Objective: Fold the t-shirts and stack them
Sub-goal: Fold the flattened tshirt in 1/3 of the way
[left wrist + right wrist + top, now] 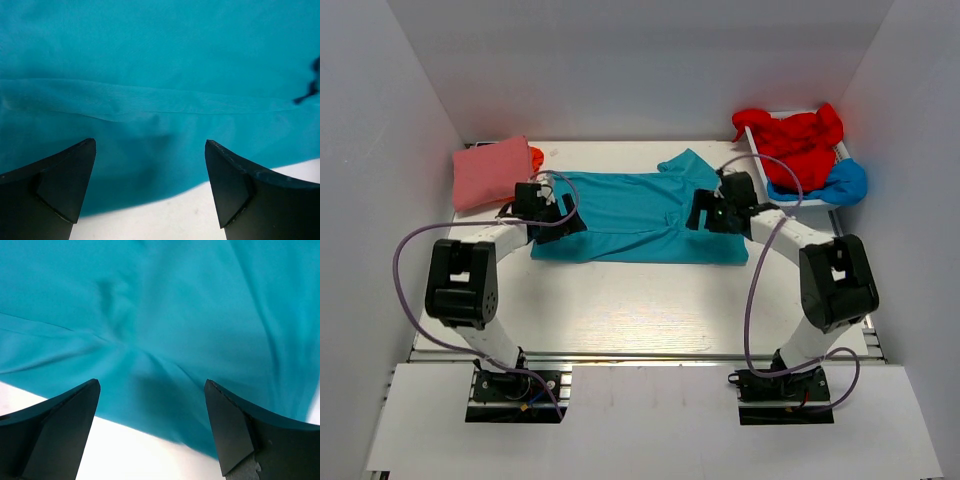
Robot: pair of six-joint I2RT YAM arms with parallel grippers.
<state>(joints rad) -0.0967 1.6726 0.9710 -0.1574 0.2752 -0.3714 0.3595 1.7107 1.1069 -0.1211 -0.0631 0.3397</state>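
A teal t-shirt (635, 215) lies spread on the white table, partly folded, with a sleeve pointing to the far side. My left gripper (563, 218) is open over its left edge; in the left wrist view the teal cloth (160, 75) fills the frame and the fingers (60, 190) straddle its edge. My right gripper (705, 215) is open over its right part; the right wrist view shows creased teal cloth (165, 330) between the open fingers (235, 430). A folded pink shirt (490, 172) lies at the far left, with an orange one (536, 157) showing behind it. Red (795, 135) and bright blue (840, 185) shirts are heaped at the far right.
A white tray (842, 153) at the far right holds the red and blue heap. White walls close the table on the left, back and right. Bare table (640, 300) lies between the teal shirt and the arm bases.
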